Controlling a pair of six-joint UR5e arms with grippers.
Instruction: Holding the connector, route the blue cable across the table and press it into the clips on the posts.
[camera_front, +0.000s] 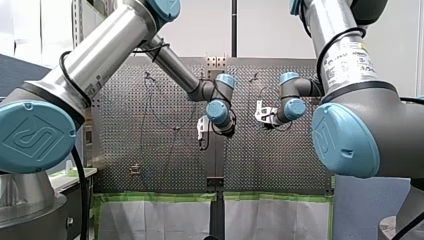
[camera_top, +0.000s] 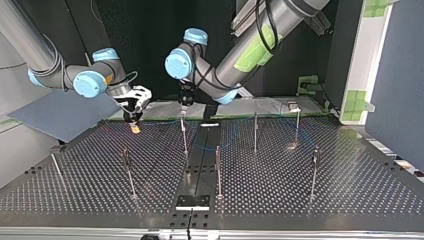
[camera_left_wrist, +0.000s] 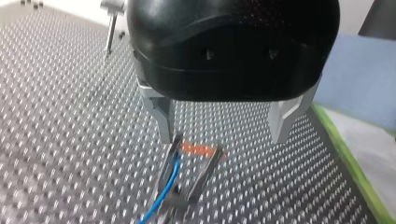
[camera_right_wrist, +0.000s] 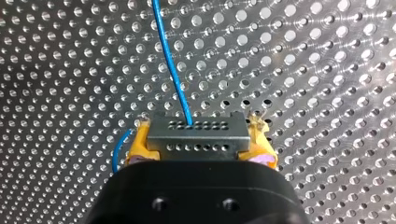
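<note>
Presently: right gripper (camera_right_wrist: 199, 140) is clamped on the connector (camera_right_wrist: 197, 123), with a yellow pad on either side. The blue cable (camera_right_wrist: 170, 60) runs off ahead of it. Left gripper (camera_left_wrist: 179, 203) is open, its fingers wide apart above the same cable.

Landmark is the middle post (camera_top: 184, 137). The left gripper hangs just above it and the connector is near, to one side. The cable already runs into the clip below the left gripper.

Risk: an angled pull could slip the cable out of that clip, or hook it on the post.

The wrist views show both grippers; only the top view shows all the posts. The other clips are too small to read.
</note>
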